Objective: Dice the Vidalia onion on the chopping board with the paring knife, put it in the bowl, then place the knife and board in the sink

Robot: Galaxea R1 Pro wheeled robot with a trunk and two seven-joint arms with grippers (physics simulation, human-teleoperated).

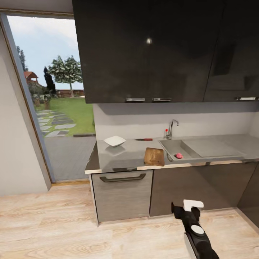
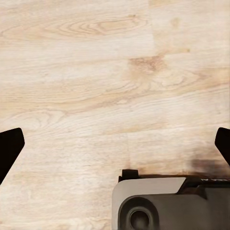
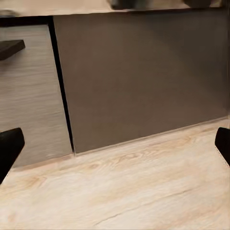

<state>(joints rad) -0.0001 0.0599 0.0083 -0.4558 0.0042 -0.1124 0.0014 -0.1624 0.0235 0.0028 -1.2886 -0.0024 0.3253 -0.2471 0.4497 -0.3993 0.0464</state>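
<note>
From across the floor I see the countertop (image 1: pixel 127 158). The pinkish Vidalia onion (image 1: pixel 178 155) lies in the sink (image 1: pixel 172 146) near its front wall, under the chrome tap (image 1: pixel 172 128). Left of the basin the chopping board (image 1: pixel 154 156) lies at the counter's front edge. Behind it, by the wall, lies the paring knife (image 1: pixel 143 139). Further left is the white bowl (image 1: pixel 114 140). My right arm (image 1: pixel 196 230) is low, well short of the counter. The right gripper (image 3: pixel 115 148) is open, facing the base units. The left gripper (image 2: pixel 115 146) is open over bare wood floor.
Dark wall cabinets (image 1: pixel 162 50) hang above the counter. A grey drawer front with a dark handle (image 1: pixel 122 177) sits under the bowl end. Tall glass doors (image 1: pixel 54 108) stand to the left. Pale wood floor (image 1: pixel 72 230) stretches between me and the units. My own base (image 2: pixel 158 206) shows below the left gripper.
</note>
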